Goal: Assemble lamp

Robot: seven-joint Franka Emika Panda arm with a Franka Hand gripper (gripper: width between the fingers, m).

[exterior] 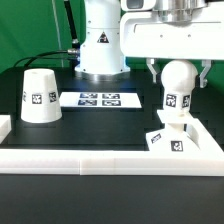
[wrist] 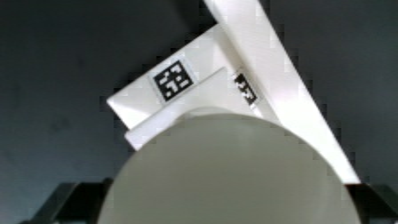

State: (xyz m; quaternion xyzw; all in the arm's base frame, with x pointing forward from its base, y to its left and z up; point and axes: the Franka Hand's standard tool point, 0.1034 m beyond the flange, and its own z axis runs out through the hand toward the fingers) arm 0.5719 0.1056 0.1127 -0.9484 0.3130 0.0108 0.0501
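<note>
Claw over the bulb on the lamp base

The claw (exterior: 177, 82) straddled the ball of the bulb (exterior: 174, 98), one finger on each side. The pads most likely pressed it. The bulb stood upright with its neck on the blocky base (exterior: 168, 140), near the exterior view's right. In the wrist view the bulb (wrist: 222, 170) covered much of the base (wrist: 178, 90). The shade (exterior: 38, 97) sat wide end down on the dark worktop (exterior: 100, 125), well apart at the exterior view's left, with the marker board (exterior: 98, 99) between.

No legible text, square tags (exterior: 37, 98) on shade (exterior: 42, 78), bulb (exterior: 177, 78), base (exterior: 160, 140), marker board (exterior: 100, 99)
</note>
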